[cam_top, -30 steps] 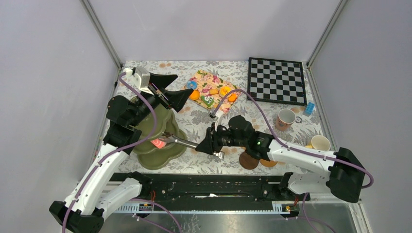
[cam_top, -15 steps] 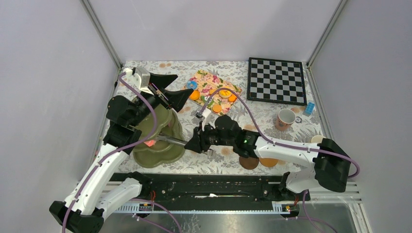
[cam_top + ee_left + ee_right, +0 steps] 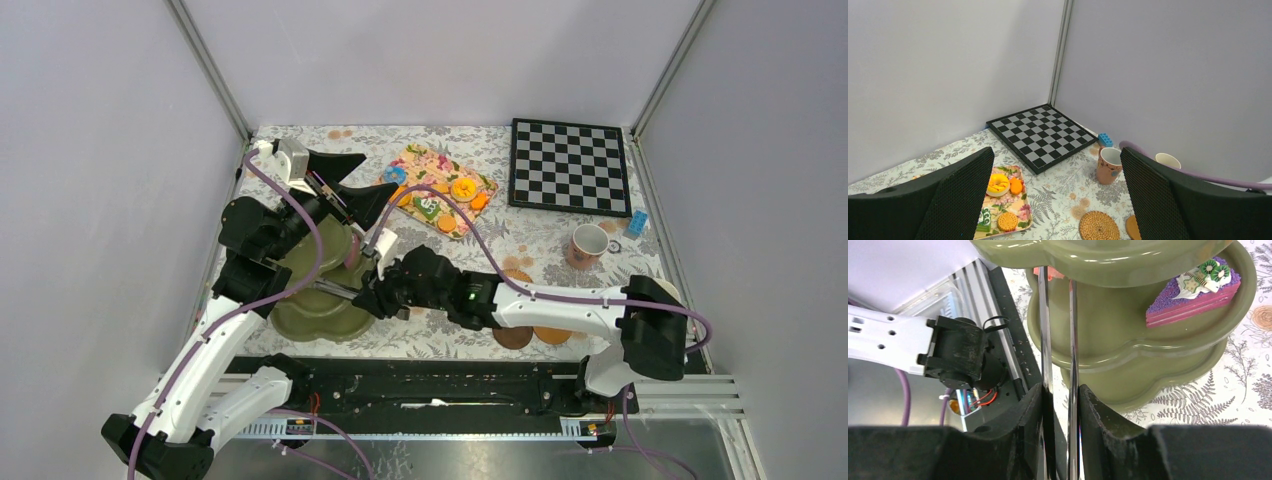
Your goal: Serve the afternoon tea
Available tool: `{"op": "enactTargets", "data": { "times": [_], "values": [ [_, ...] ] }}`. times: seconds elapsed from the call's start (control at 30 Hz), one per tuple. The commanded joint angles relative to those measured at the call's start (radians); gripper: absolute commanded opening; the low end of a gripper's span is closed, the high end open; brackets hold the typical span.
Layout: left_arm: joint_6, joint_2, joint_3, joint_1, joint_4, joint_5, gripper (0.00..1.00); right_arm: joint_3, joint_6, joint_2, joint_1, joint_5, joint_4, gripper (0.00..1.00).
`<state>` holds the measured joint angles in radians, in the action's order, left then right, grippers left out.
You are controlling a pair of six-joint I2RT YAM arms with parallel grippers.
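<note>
The olive-green three-tier stand [image 3: 320, 318] is at the left. My right gripper [image 3: 375, 300] [image 3: 1060, 395] is shut on the metal tongs [image 3: 1073, 340], whose blades reach under an upper tier of the stand [image 3: 1108, 340]. At their tips sits a small red-pink pastry [image 3: 1053, 272], mostly hidden by the tier. A purple cake slice [image 3: 1193, 295] lies on the tier to the right of the blades. My left gripper [image 3: 352, 182] [image 3: 1055, 200] hangs open and empty above the stand. More pastries lie on the floral tray [image 3: 440, 190] [image 3: 1003, 200]. The brownish-pink mug [image 3: 588, 243] [image 3: 1110, 165] stands at the right.
The chessboard [image 3: 570, 165] lies at the back right with a blue brick [image 3: 636, 223] beside it. A woven coaster [image 3: 1098, 226] and two flat coasters [image 3: 512, 335] lie by my right arm. A pale yellow mug [image 3: 1168, 160] stands behind a purple cable.
My right arm has moved left, carrying the tongs and the red-pink pastry in under the stand's tier. The left arm has not moved.
</note>
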<state>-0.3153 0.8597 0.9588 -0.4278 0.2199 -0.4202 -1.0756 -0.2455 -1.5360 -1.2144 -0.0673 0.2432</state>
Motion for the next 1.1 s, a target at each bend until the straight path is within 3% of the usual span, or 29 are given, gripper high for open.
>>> {"op": "enactTargets", "data": {
  "times": [0.0,0.23,0.57,1.07],
  "values": [
    [-0.01,-0.008,0.005,0.003,0.055,-0.025,0.99,-0.064,0.071,-0.037,-0.036,0.14,0.024,0.22],
    [-0.011,-0.007,0.005,0.003,0.056,-0.027,0.99,-0.094,0.124,-0.083,-0.08,0.249,0.036,0.22],
    [-0.014,-0.005,0.005,0.003,0.058,-0.032,0.99,-0.073,0.125,-0.083,-0.092,0.273,0.109,0.22],
    [-0.016,-0.002,0.005,0.003,0.06,-0.033,0.99,-0.062,0.112,-0.1,-0.095,0.25,0.145,0.41]
  ]
}}
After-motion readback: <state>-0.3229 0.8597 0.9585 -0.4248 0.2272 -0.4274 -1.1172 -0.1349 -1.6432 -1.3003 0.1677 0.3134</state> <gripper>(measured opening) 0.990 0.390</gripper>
